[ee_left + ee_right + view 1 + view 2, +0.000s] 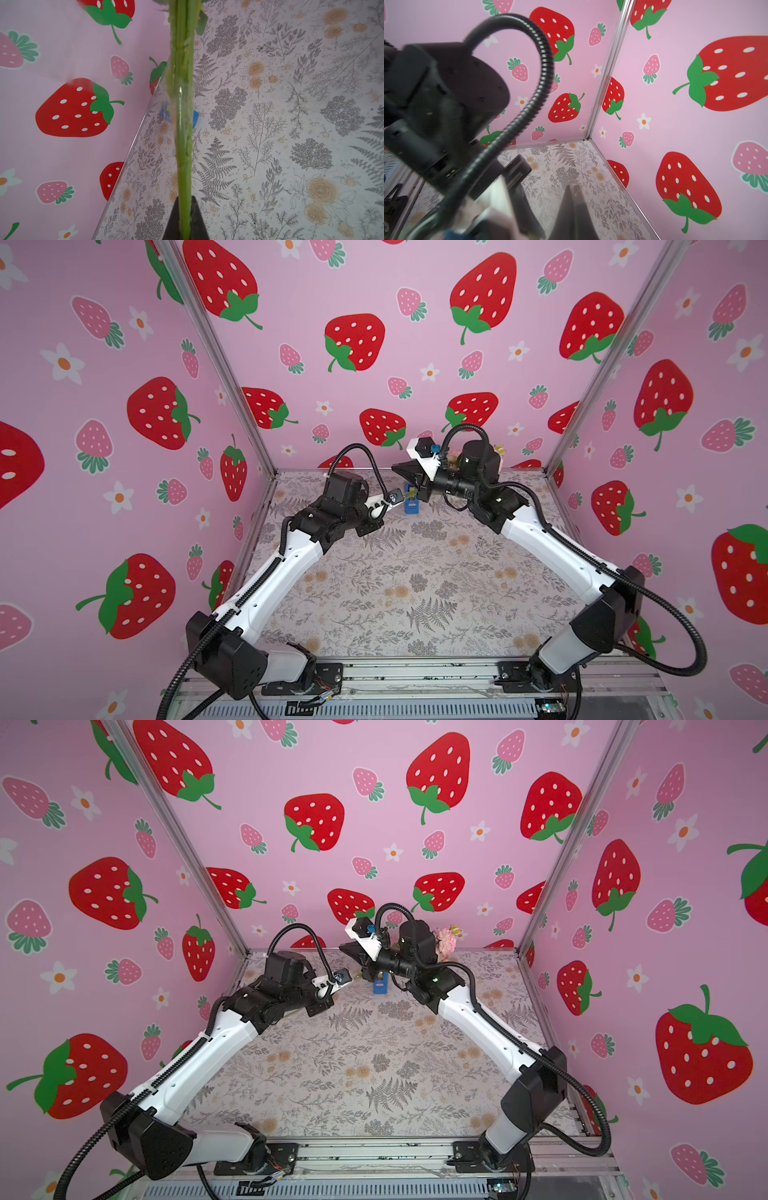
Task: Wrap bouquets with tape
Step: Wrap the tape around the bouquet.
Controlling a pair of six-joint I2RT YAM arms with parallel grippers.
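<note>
Left gripper is clamped hard on the cut ends of the bouquet of thin green stems, and those stems run straight out of the jaws, in line with the fingers. The long axis heads toward the robot's right and the back wall, with the pale pink blooms poking out behind the right arm. The small blue plastic tape dispenser sits on the floral-print table beneath the stems, just beyond the left fingertips. Right gripper is closed right up too, tips well above that same stretch of stem; whether it pinches a tape end I can't make out. A glossy clear film seems to sit mid-stem. Right arm looks nearer the wrap point, I'd say
</note>
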